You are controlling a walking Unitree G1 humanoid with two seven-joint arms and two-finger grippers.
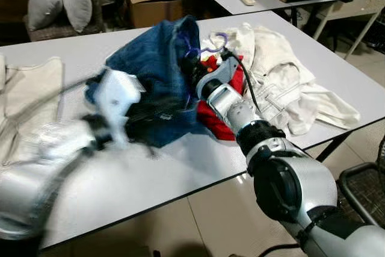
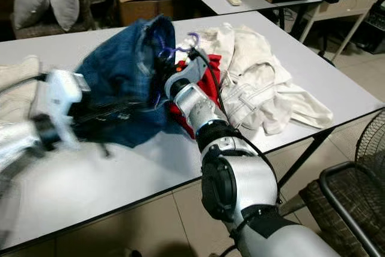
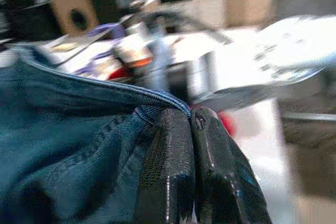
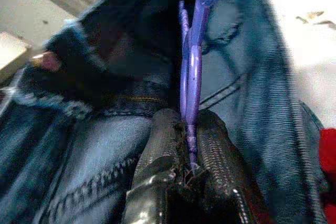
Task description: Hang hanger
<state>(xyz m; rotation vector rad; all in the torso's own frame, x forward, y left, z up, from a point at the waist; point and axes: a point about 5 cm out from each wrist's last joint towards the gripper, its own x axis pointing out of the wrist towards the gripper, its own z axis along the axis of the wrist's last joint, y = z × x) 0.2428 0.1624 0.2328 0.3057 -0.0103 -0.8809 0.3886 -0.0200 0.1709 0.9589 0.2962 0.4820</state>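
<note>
Our right gripper (image 4: pixel 189 174) pinches the thin purple plastic hanger (image 4: pixel 191 61), whose long axis runs straight out from the fingertips into the opening of the jeans (image 1: pixel 153 64) on the table (image 1: pixel 150 179). Our left gripper (image 3: pixel 191 169) is clamped on the stiff denim hem — blurred, so nearer cannot be judged.

I've got a white counter (image 1: pixel 180 167) in front, w/ clothes heaped across its middle and far side. Blue denim garment (image 1: pixel 153 64) lies bunched at center, red cloth (image 1: pixel 210 118) just beside it on the right, touching. White garment (image 1: pixel 283 88) is spread over the right part, near the edge. Cream cloth (image 1: pixel 27 88) lies at far left.
</note>
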